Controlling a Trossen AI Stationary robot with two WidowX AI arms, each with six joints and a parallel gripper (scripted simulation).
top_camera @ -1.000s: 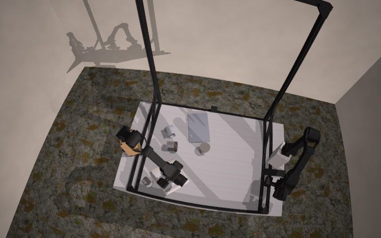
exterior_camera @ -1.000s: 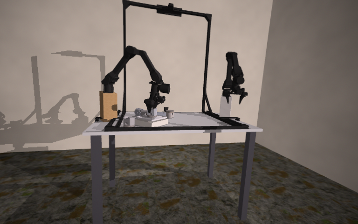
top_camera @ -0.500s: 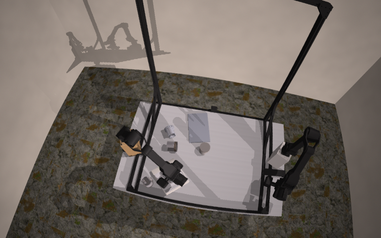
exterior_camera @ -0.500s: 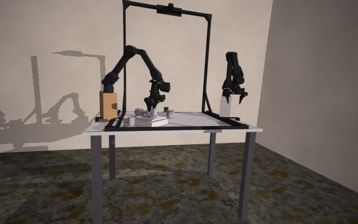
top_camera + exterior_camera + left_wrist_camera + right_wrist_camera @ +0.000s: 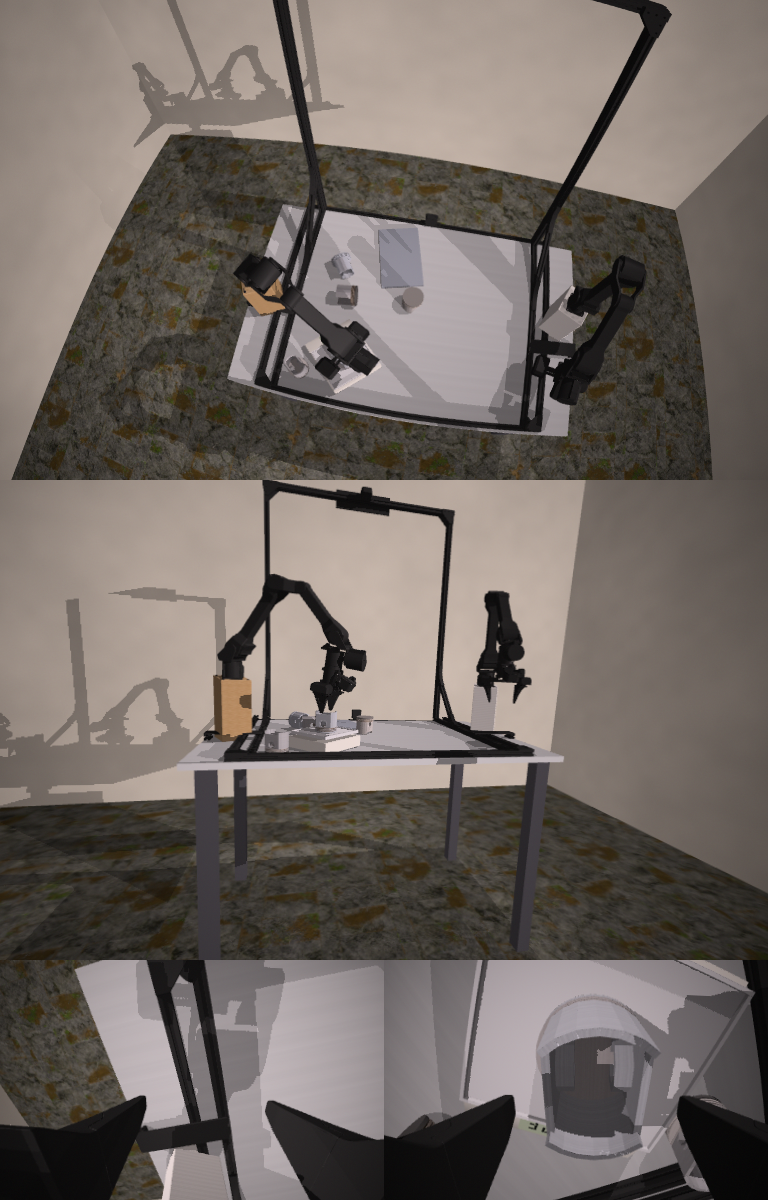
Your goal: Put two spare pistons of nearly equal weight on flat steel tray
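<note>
The flat steel tray [image 5: 400, 257] lies at the back of the bench, bare. A pale grey piston [image 5: 325, 720] [image 5: 599, 1020] stands on the white scale [image 5: 348, 383] [image 5: 325, 743] [image 5: 509, 1010]. My right gripper [image 5: 327, 709] [image 5: 596, 1105] is open, its fingertips at that piston's top, one on each side. Another piston [image 5: 296, 365] [image 5: 277, 741] stands beside the scale. A grey piston [image 5: 342, 264] and a brownish piston [image 5: 347, 295] lie left of the tray. A brown-topped piston [image 5: 412, 298] [image 5: 364, 724] stands just in front of the tray. My left gripper [image 5: 502, 700] [image 5: 207, 1103] is open and empty, high at the far side.
A black frame [image 5: 424, 416] [image 5: 379, 755] runs round the bench, with tall posts at its sides. The orange pedestal [image 5: 263, 300] [image 5: 232, 706] carries the right arm, the white pedestal [image 5: 560, 319] [image 5: 483, 709] the left. A green display [image 5: 534, 1126] on the scale is partly hidden and unreadable.
</note>
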